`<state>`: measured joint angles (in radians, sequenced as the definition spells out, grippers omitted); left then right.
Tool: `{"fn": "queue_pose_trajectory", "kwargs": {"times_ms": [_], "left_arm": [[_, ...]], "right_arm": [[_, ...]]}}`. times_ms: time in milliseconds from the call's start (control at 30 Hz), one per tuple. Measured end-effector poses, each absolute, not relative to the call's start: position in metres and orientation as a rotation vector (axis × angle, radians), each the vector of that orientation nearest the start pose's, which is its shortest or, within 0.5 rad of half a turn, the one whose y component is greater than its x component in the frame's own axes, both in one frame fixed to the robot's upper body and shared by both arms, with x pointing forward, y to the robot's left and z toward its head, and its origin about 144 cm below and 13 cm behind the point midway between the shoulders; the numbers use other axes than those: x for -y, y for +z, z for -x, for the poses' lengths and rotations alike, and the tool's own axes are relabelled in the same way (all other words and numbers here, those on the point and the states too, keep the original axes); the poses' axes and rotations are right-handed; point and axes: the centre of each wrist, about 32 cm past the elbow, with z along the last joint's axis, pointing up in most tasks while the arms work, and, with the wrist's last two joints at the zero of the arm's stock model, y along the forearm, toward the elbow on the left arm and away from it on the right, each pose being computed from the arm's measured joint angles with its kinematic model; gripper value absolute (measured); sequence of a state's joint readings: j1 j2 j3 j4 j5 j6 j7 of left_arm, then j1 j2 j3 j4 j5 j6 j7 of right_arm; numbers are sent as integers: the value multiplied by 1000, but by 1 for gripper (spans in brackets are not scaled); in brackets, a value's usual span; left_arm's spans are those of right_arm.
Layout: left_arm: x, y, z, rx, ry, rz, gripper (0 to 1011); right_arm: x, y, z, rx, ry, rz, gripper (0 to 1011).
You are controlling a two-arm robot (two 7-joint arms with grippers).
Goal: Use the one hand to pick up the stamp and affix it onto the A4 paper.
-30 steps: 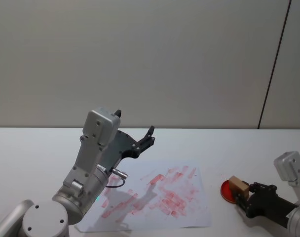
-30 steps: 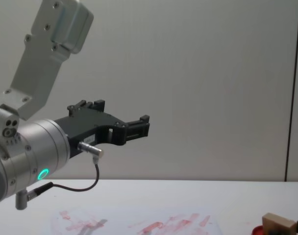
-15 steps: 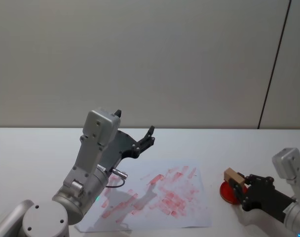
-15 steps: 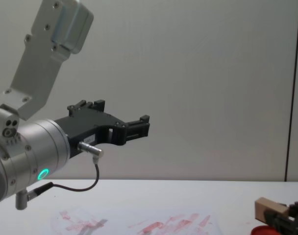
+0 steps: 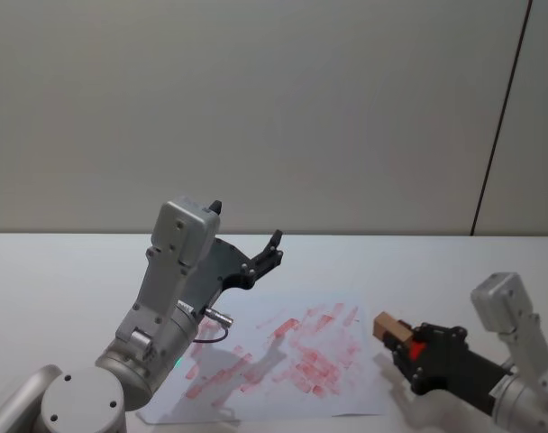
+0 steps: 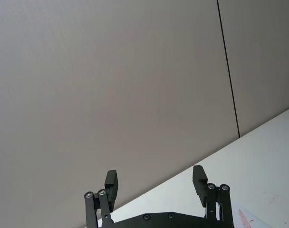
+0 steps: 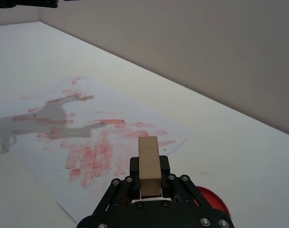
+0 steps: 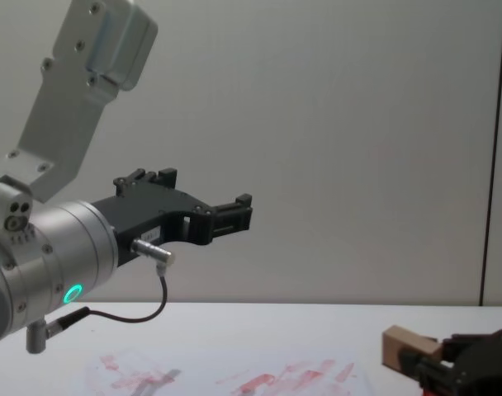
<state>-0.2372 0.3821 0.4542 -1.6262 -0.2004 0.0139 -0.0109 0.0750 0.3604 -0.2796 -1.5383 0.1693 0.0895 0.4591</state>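
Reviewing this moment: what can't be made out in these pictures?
Stamp underside: faces away in head and right wrist views, so its inking cannot be told.
Ink pad: mostly behind the right claw, right wrist view.
Paper far-left corner: behind the left arm, head view.
Paper near edge: cut off by the bottom edge, chest view.
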Motion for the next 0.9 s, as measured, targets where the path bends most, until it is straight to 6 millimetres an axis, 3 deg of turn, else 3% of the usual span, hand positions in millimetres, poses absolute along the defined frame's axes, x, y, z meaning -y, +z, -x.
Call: {"fn": "queue_pose_trajectory", "kwargs": {"times_ms": [900], "left_arm": [[-198,1204,-492,268,1124,-61,1002]], "right_arm": [[233,1129,-455,-32,-758,291,216]]}}
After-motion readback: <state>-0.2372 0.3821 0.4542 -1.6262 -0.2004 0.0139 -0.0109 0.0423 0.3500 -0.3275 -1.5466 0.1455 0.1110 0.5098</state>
